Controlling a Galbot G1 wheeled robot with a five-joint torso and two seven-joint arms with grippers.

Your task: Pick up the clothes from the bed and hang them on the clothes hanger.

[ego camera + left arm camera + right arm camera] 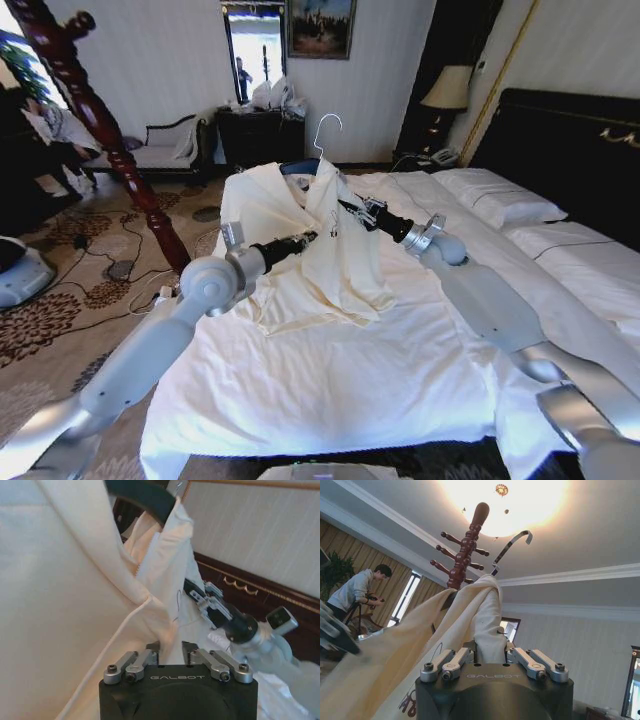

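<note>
We've got the clothes (318,250) up off the bed (400,380) and draped on the clothes hanger (318,150), long axis hanging down from its hook. R gripper (345,208) is pinched shut on a fold of cloth near the collar, just below the hook; L gripper (312,238) sits lower at the front panel w/ fingers (152,649) narrow, cloth edge between them. R arm's nearer the hanger; pole stand (100,130) lies well off to our left.
</note>
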